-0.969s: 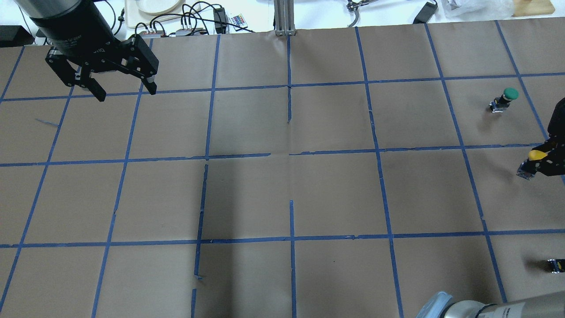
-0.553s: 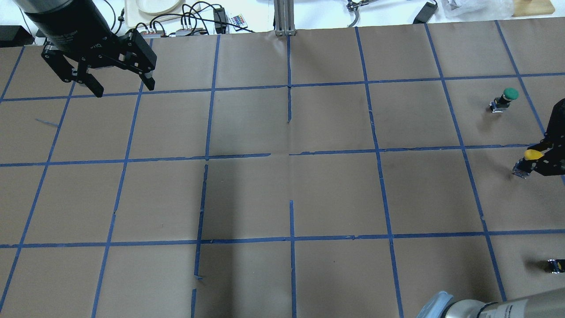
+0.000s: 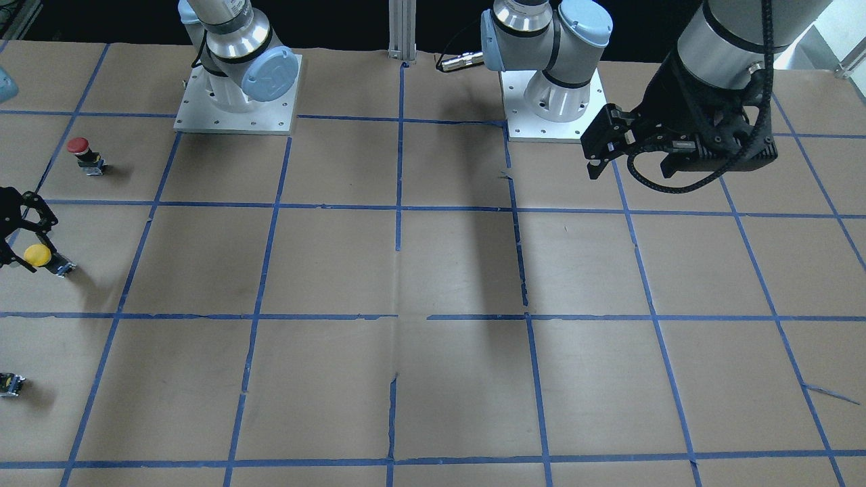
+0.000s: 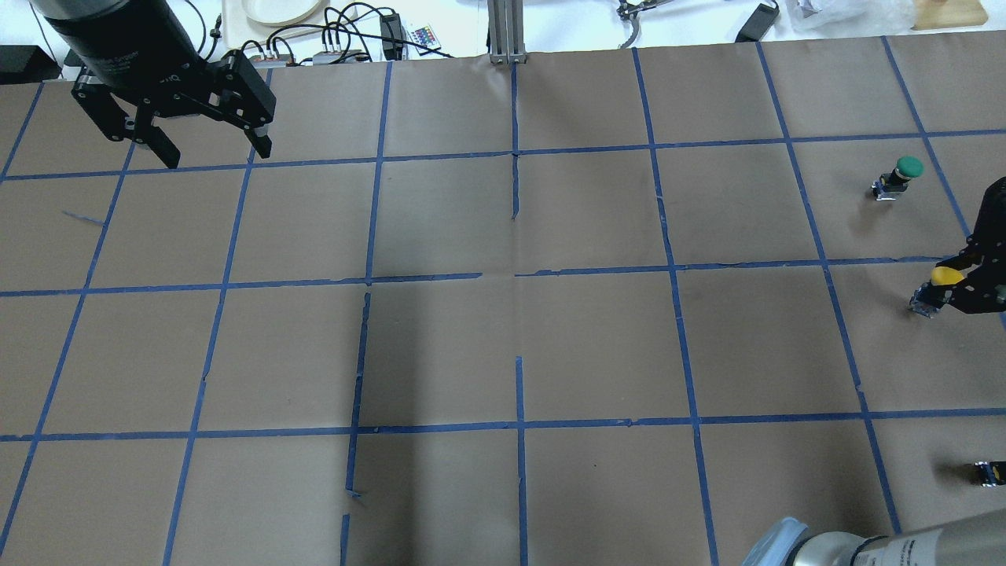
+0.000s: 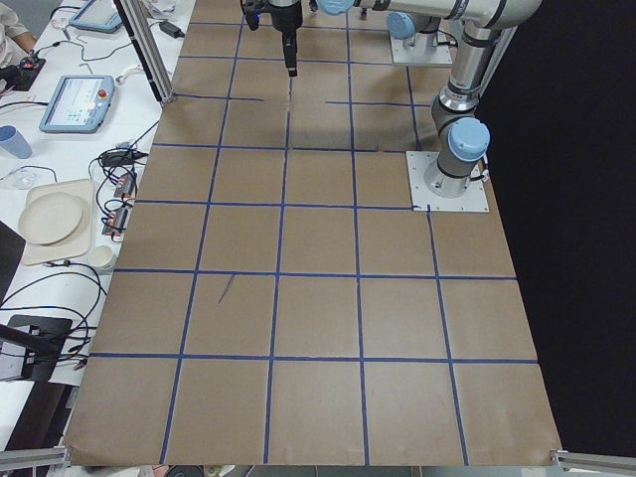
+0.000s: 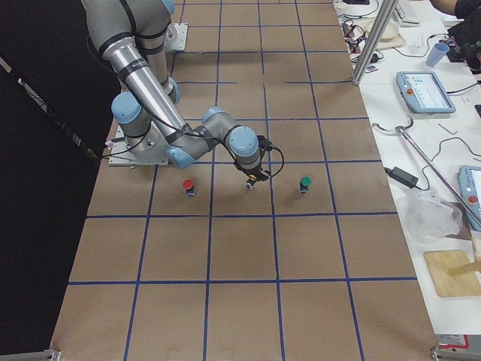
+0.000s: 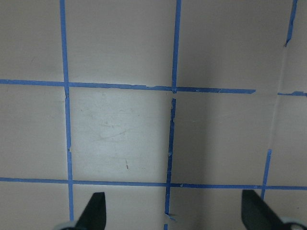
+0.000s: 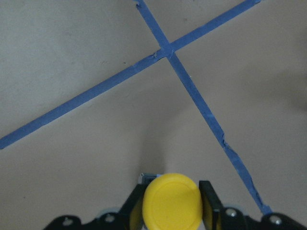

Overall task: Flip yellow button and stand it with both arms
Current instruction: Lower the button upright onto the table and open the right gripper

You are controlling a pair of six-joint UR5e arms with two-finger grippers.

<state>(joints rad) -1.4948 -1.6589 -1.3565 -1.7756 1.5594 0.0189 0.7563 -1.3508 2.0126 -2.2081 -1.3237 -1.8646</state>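
The yellow button [image 4: 943,276] has a round yellow cap on a black-and-metal body. It sits tilted at the table's right edge, held between the fingers of my right gripper [image 4: 941,292], which is shut on its body. In the right wrist view the cap [image 8: 172,201] fills the gap between the two black fingers. In the front-facing view the button [image 3: 37,254] is at the far left, base close to the paper. My left gripper [image 4: 217,157] is open and empty, high over the far left of the table; it also shows in the front-facing view [image 3: 632,172].
A green-capped button [image 4: 904,174] stands behind the yellow one. A red-capped button [image 3: 81,150] stands nearer the robot's base. In the top view only the red-capped button's black base shows [image 4: 989,472], at the right edge. Brown paper with a blue tape grid [image 4: 515,275] covers the table.
My right gripper has shifted the yellow button slightly left. My left gripper has moved a little further back and left, still open.
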